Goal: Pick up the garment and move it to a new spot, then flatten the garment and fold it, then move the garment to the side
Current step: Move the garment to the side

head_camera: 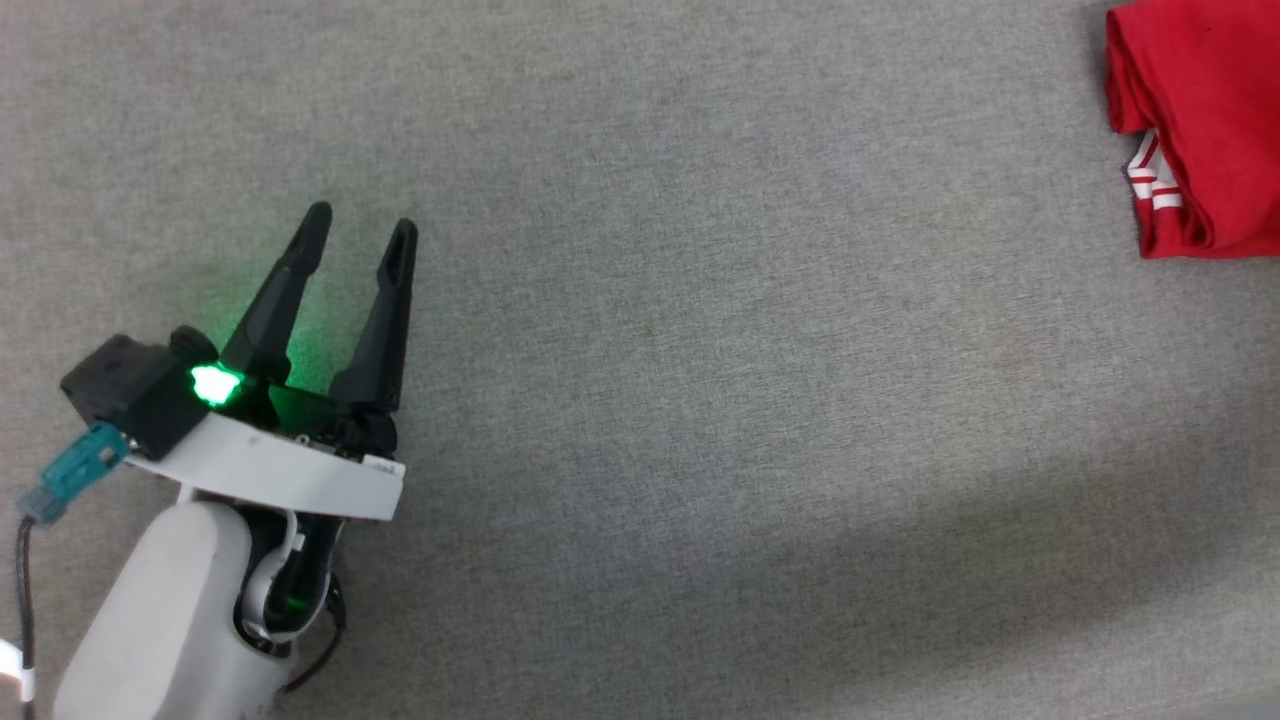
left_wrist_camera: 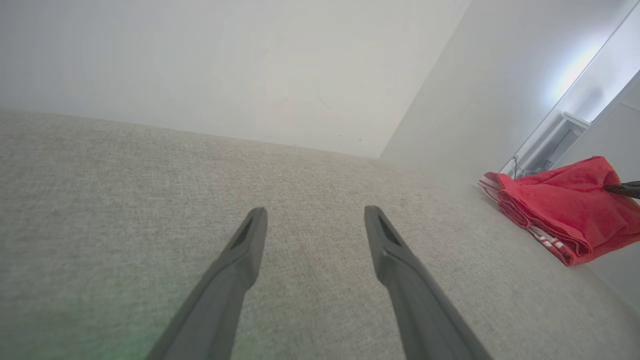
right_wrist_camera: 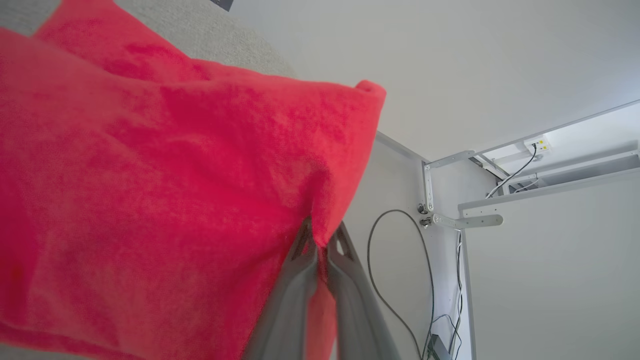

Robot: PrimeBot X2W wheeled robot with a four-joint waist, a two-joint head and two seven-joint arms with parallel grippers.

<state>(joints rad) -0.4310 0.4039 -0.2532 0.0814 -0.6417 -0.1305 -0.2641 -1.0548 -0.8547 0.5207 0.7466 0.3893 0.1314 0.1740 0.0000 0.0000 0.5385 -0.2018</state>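
At far right, folded garment (head_camera: pixel 1200 120) pinched by right gripper (right_wrist_camera: pixel 322 232); left gripper (head_camera: pixel 360 222) spread, empty; only side placement seems left.

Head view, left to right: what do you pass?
left tool, standing open → grey fabric surface → folded red shirt at the top right corner

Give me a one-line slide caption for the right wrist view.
Folded red shirt pinched at its edge by the shut right claw, white wall behind.
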